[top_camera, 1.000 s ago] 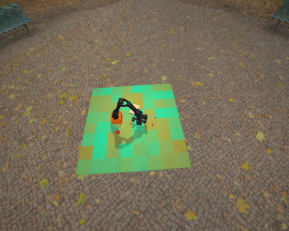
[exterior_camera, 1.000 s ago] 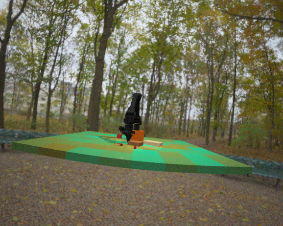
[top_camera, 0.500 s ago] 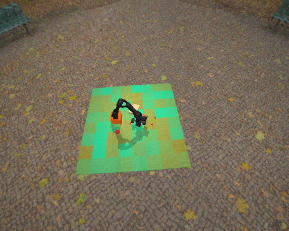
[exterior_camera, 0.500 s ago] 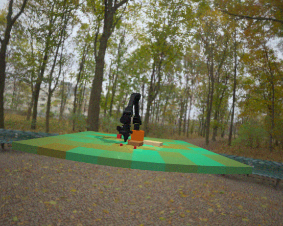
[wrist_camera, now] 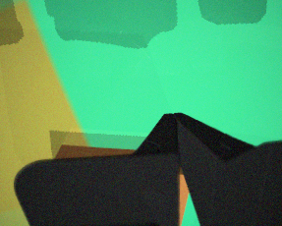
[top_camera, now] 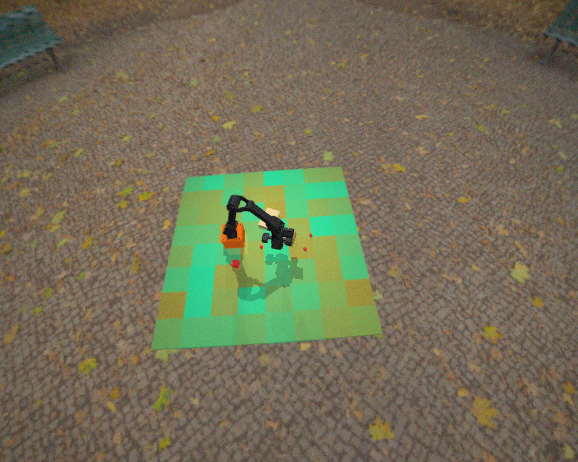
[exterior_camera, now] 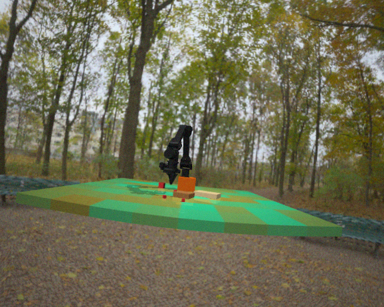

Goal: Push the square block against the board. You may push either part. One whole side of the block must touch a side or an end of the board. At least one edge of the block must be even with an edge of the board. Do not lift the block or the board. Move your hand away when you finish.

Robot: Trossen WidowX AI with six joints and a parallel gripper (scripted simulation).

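Note:
A brown square block (top_camera: 294, 236) (exterior_camera: 183, 195) (wrist_camera: 95, 151) lies on the table, partly hidden by the hand in the top view and by a finger in the wrist view. A pale board (top_camera: 272, 213) (exterior_camera: 209, 195) lies flat behind the arm in the top view and right of the block in the exterior view. The arm covers the space between them in the top view, so I cannot tell whether they touch or have even edges. My gripper (exterior_camera: 171, 183) (wrist_camera: 172, 122) is shut and empty. Its tips are above the table, beside the block and clear of it.
The orange base box (top_camera: 233, 236) (exterior_camera: 187, 183) carries the arm. A larger red cube (top_camera: 235, 264) (exterior_camera: 161, 185) lies near it. Small red pieces (top_camera: 261, 247) (exterior_camera: 164, 197) lie around the block on the green patchwork table (top_camera: 276, 327) (exterior_camera: 200, 216).

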